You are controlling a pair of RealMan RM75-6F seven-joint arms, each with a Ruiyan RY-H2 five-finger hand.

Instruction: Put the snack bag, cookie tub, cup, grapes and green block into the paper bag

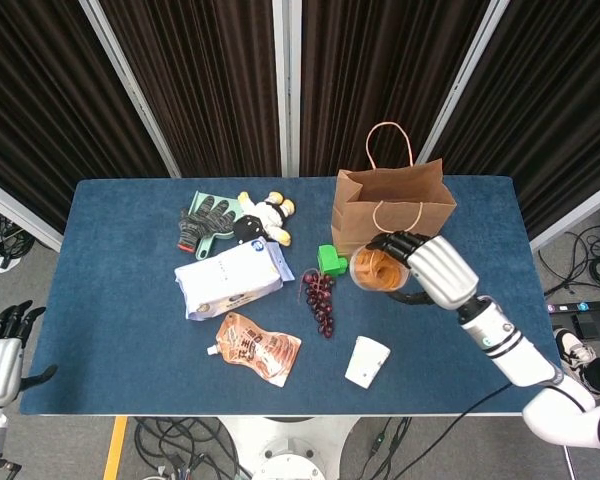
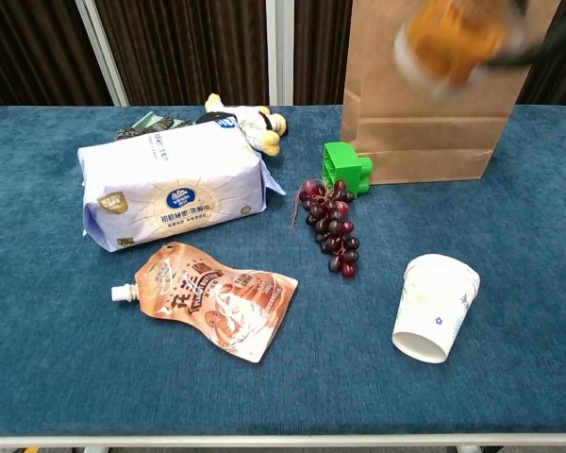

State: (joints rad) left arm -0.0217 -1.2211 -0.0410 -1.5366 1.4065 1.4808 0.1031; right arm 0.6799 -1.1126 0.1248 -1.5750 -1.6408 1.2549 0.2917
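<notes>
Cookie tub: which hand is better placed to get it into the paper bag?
Right. The right hand already holds the cookie tub lifted off the table beside the paper bag. The left hand hangs off the table's far left edge, holding nothing.

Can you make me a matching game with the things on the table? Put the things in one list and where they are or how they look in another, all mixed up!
Things:
1. cookie tub
2. cup
3. green block
4. grapes

Places or states:
A. lying on its side
B. right beside the paper bag
C. held up by the right hand
D. between the block and the cup

Pairs: 1-C, 2-A, 3-B, 4-D
</notes>
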